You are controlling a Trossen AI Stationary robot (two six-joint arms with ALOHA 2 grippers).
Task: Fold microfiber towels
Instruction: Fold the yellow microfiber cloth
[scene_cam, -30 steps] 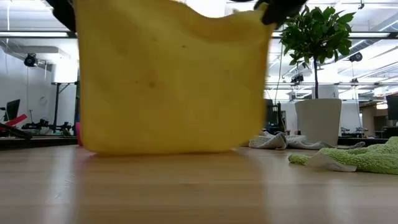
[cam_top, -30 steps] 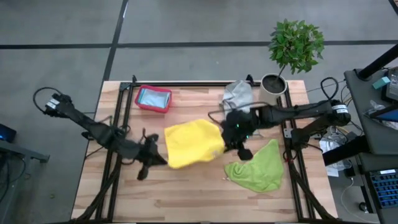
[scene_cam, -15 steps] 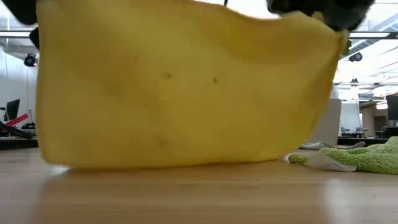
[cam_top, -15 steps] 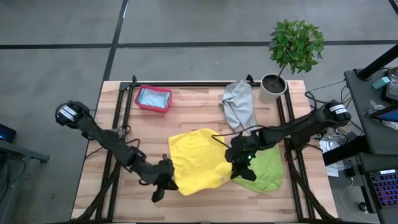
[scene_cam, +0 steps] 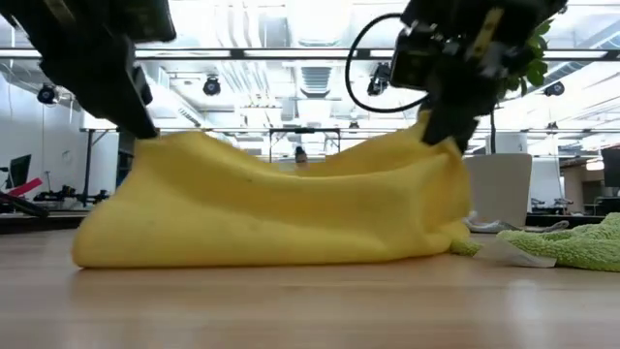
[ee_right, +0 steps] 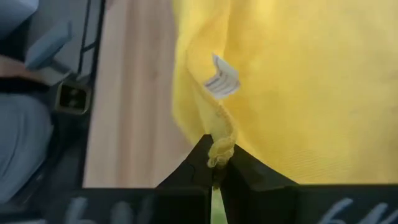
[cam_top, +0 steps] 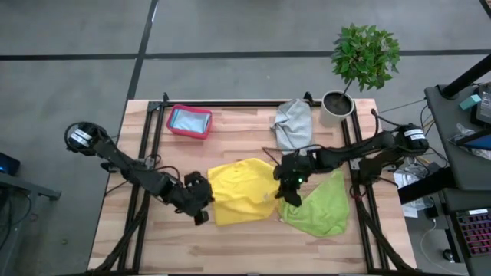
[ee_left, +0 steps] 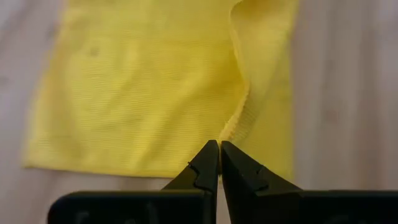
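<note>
A yellow microfiber towel (cam_top: 242, 192) lies mid-table, its lower part on the wood (scene_cam: 262, 242) and two upper corners raised. My left gripper (cam_top: 202, 202) is shut on its left corner, and my right gripper (cam_top: 285, 192) is shut on its right corner. A white label (ee_right: 222, 79) shows near the right corner. A lime green towel (cam_top: 318, 205) lies crumpled on the table right of it. A grey towel (cam_top: 294, 123) lies toward the far edge. My left gripper pinches the yellow towel's hemmed edge at a corner (ee_left: 232, 126) between its two fingers, slanting down from the table's left. That corner (scene_cam: 155, 136) is held up while the cloth below rests slack on the table. My right gripper pinches the bunched corner hem (ee_right: 219, 148) between its two fingers, just below the white label, slanting down from the table's right. The corner (scene_cam: 436, 141) is raised; the cloth sags slack from it down to the table.
A pink-red bin (cam_top: 189, 121) with a light blue cloth inside stands at the far left. A potted plant (cam_top: 337, 103) stands at the far right corner. Bare wood runs along the near edge (cam_top: 245, 249).
Both grippers have gone down, first toward the near edge and then a little back, still shut on the towel's corners. The towel hung as a broad sheet before; now its lower part lies on the table and its top edge sags between the two grippers.
</note>
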